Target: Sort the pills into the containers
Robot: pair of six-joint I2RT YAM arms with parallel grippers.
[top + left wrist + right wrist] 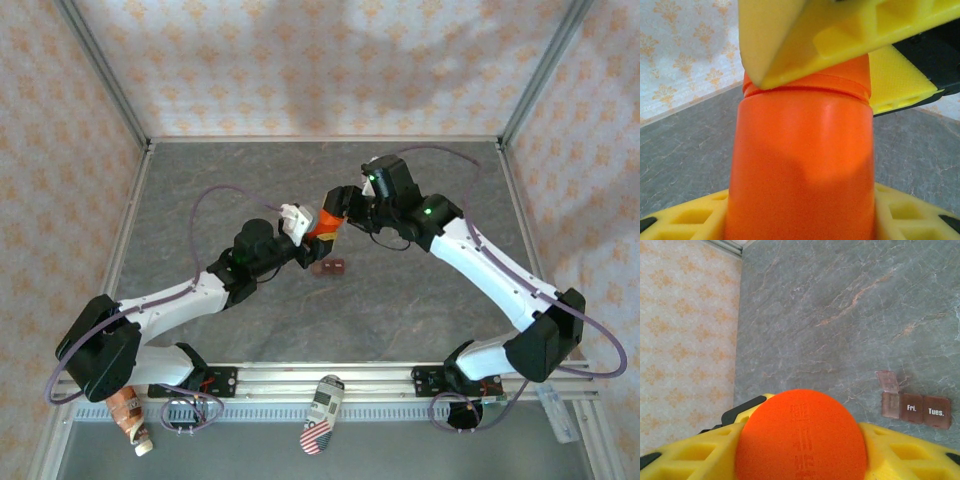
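Note:
An orange bottle (322,228) hangs above the middle of the grey table, held between both arms. My left gripper (306,236) is shut on its body (805,165), with yellow fingers (685,220) against both sides. My right gripper (341,206) comes in from the right, and its yellow fingers (840,35) are closing around the orange cap (800,435). The containers, a small reddish-brown box (328,267) with labelled compartments (917,409), lie on the table just below the bottle. One lid (887,381) stands open. The pills are hidden.
Patterned walls and metal frame posts (100,70) enclose the table on three sides. Along the near rail lie a flag-patterned case (322,413), an orange-brown tube (128,415) at the left and a clear item (556,410) at the right.

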